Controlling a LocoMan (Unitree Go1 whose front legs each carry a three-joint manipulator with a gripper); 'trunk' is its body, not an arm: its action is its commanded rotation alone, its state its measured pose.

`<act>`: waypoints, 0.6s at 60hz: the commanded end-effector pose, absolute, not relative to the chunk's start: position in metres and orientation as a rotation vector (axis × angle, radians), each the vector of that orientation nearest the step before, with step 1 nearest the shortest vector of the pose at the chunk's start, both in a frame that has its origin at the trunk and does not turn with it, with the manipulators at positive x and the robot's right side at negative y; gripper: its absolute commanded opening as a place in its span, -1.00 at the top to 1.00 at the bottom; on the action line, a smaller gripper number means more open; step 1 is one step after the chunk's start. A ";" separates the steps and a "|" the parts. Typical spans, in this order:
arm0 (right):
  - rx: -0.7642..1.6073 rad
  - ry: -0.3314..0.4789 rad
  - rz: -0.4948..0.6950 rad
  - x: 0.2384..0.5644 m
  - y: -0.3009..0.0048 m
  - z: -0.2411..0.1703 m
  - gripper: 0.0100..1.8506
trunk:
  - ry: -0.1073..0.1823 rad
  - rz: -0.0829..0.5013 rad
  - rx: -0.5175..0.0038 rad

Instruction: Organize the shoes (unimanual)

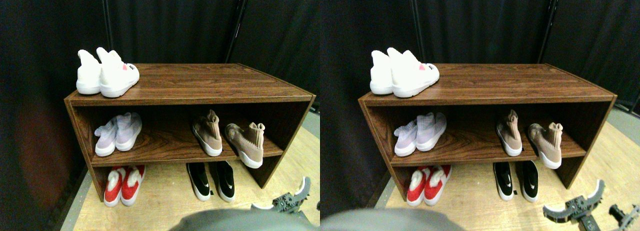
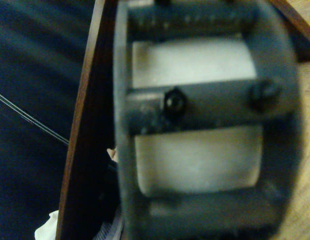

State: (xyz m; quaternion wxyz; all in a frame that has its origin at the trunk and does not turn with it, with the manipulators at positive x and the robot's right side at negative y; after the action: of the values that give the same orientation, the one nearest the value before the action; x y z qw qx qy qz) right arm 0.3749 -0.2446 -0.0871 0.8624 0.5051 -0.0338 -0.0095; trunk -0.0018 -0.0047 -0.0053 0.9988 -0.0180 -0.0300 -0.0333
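2 tan shoes (image 1: 230, 137) (middle shelf (image 1: 165, 152))

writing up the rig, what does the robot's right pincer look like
The right pincer is dark grey, with curved jaws carrying toothed edges. Up close in the wrist view, a jaw is an open dark frame with crossbars and dark screws. No cables or readable markings show.

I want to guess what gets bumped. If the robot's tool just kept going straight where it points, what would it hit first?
Probably the shelf's right side panel. The tool sits low on the floor, angled up toward it, with the tan shoe just beyond. Depth is hard to judge.
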 end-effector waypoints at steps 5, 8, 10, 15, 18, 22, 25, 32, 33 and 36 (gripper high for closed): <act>1.043 -0.097 0.008 0.391 -0.247 -0.078 -0.76 | -0.057 -0.068 -0.056; 1.068 -0.101 -0.005 0.397 -0.248 -0.077 -0.79 | -0.056 -0.067 -0.056; 1.057 -0.107 -0.010 0.400 -0.248 -0.077 -0.81 | -0.057 -0.067 -0.056; 1.066 -0.096 -0.019 0.408 -0.250 -0.078 -0.82 | -0.058 -0.064 -0.057; 1.100 -0.093 -0.032 0.413 -0.250 -0.079 -0.81 | -0.057 -0.061 -0.056; 1.135 -0.091 -0.039 0.420 -0.251 -0.082 -0.80 | -0.056 -0.057 -0.057; 1.151 -0.084 -0.039 0.423 -0.252 -0.083 -0.78 | -0.057 -0.055 -0.058; 1.219 -0.078 -0.058 0.436 -0.255 -0.088 -0.71 | -0.059 -0.049 -0.060; 1.238 -0.085 -0.074 0.440 -0.255 -0.090 -0.68 | -0.059 -0.049 -0.060; 1.259 -0.080 -0.088 0.442 -0.255 -0.091 -0.66 | -0.059 -0.048 -0.059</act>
State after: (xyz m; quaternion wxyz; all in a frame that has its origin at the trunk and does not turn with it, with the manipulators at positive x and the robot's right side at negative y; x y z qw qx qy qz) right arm 0.4376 -0.2538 -0.0897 0.8176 0.5740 -0.0288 -0.0340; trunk -0.0016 -0.0035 -0.0046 0.9989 -0.0221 -0.0317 -0.0277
